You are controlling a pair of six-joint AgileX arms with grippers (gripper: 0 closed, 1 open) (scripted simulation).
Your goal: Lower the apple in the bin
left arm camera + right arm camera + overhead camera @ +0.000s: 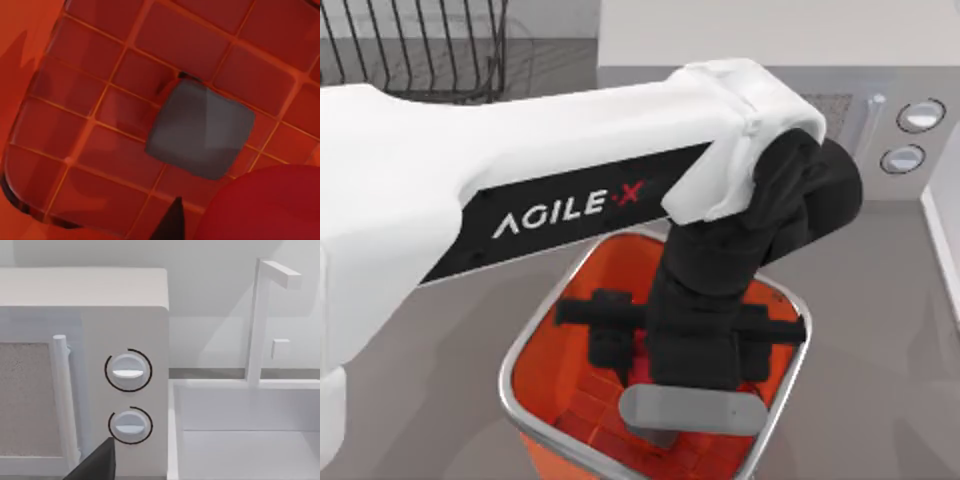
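Left arm reaches across from the top view's left, its wrist bent down so the left gripper hangs inside the bin — orange walls, silver rim, standing on the grey tabletop near the front edge of the view. From above, the arm's black wrist hides the jaws; a grey bar of the wrist lies across the bin's opening. In the left wrist view the bin's gridded floor is close below, with a grey square at its centre. The apple — red, round — sits right against the camera's edge, above the floor and just beside the grey square; a dark fingertip shows next to it. Whether the jaws are clamped on the apple or parted, cannot tell. Right arm parked off to the right; one dark finger of its gripper shows in the right wrist view, facing a white microwave with two knobs, a white sink beside it. Its jaws' state: cannot tell. A black wire rack stands at the back left.
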